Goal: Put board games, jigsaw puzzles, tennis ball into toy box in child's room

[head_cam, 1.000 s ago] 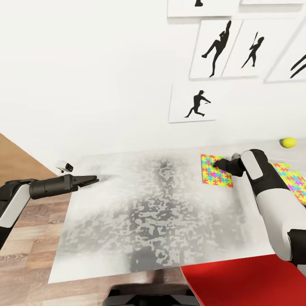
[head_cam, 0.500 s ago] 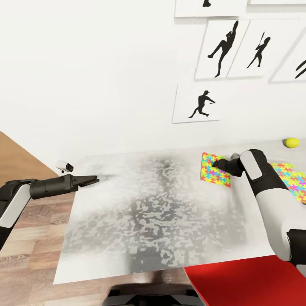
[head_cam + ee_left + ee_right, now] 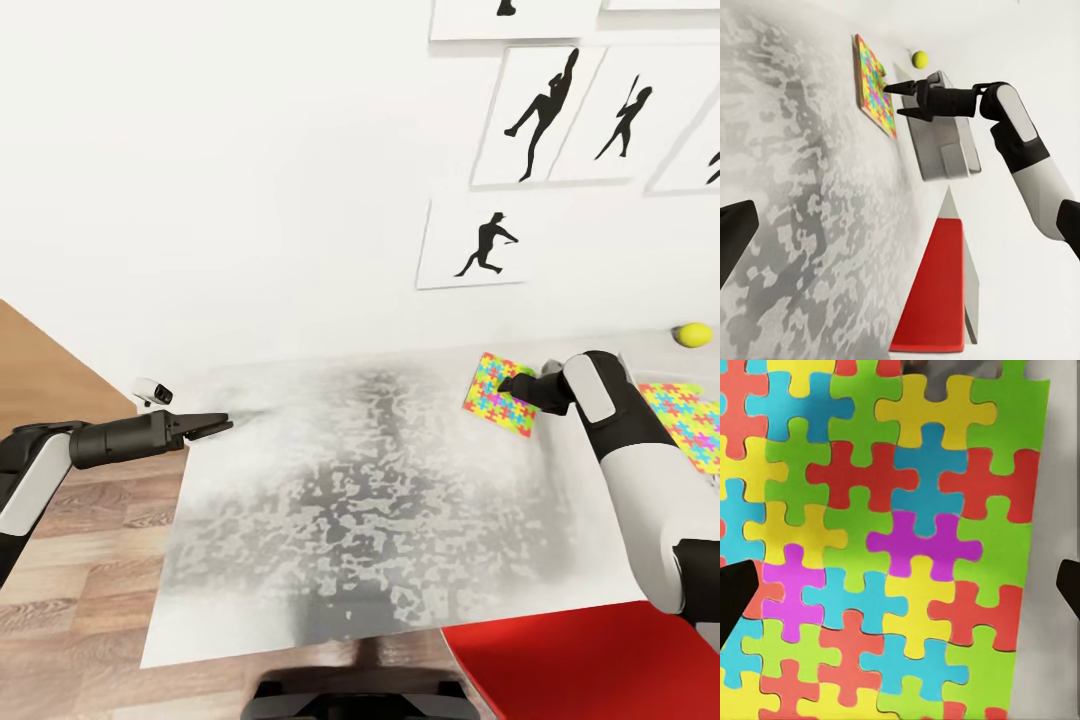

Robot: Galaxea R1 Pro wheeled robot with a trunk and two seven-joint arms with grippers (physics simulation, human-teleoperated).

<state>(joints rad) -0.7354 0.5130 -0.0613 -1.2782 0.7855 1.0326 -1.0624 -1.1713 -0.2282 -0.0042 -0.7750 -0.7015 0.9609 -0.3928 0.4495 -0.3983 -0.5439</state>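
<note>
We judge we are reaching for the jigsaw puzzle (image 3: pixel 499 394) at the desk's (image 3: pixel 380 520) right, right gripper (image 3: pixel 510 384) fingers spread above it, left gripper (image 3: pixel 215 424) fingers spread, next closing on its edge.

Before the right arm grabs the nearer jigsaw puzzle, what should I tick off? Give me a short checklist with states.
1. Right gripper open: ok, fingers spread.
2. Gripper aimed at nearer jigsaw puzzle: ok, puzzle spans the right wrist view between the fingertips.
3. Puzzle already gripped: not ok, fingers not closed on it.
4. Toy box nearby: ok, beside the puzzle.
5. Left gripper out of the way: ok, at the table's far left.
6. Tennis ball clear of the arm: ok.
</note>
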